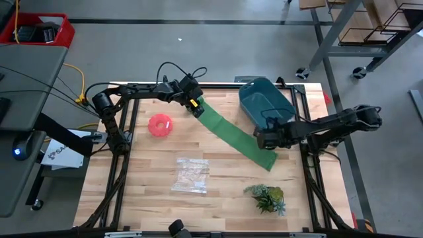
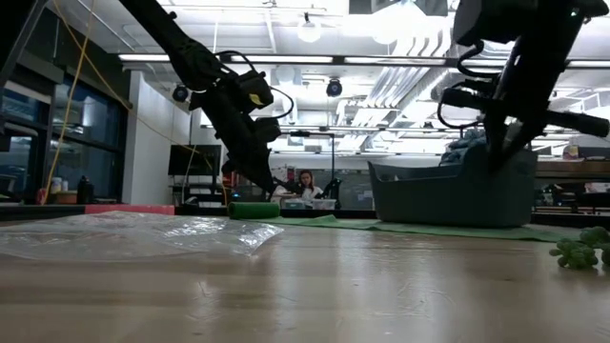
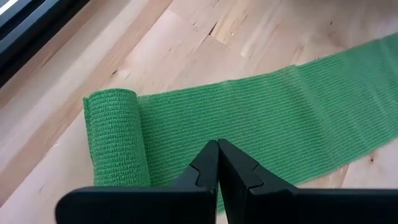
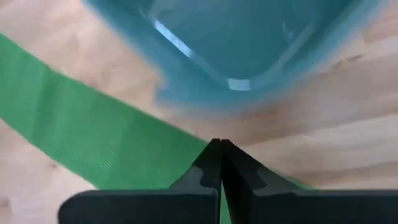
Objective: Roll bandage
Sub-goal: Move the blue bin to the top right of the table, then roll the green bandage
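I see the long green fabric bandage (image 1: 232,135) lying flat on the light wooden slatted table (image 1: 132,185), running diagonally from the far left-centre toward the near right. Its far end is wound into a short roll (image 3: 115,140); the rest lies unrolled as a flat strip.

Left gripper (image 1: 194,106): positioned over the rolled end of the bandage. In the left wrist view its fingers (image 3: 205,168) are pressed together, tips meeting above the flat strip just beside the roll. I see nothing pinched between them.

Right gripper (image 1: 259,137): positioned at the near end of the strip, just beside the teal plastic tub (image 1: 266,99). In the right wrist view its fingers (image 4: 211,165) are pressed together over the edge of the green fabric. The tips do not touch the fabric.

Other items on the table:
- A pink ring-shaped object (image 1: 160,125) lies near the left arm, apart from the bandage.
- A clear plastic bag (image 1: 190,174) lies nearer the front, at centre.
- A leafy green plant sprig (image 1: 266,198) lies near the front right.

A person (image 2: 307,184) is visible in the room beyond the table in the low view.
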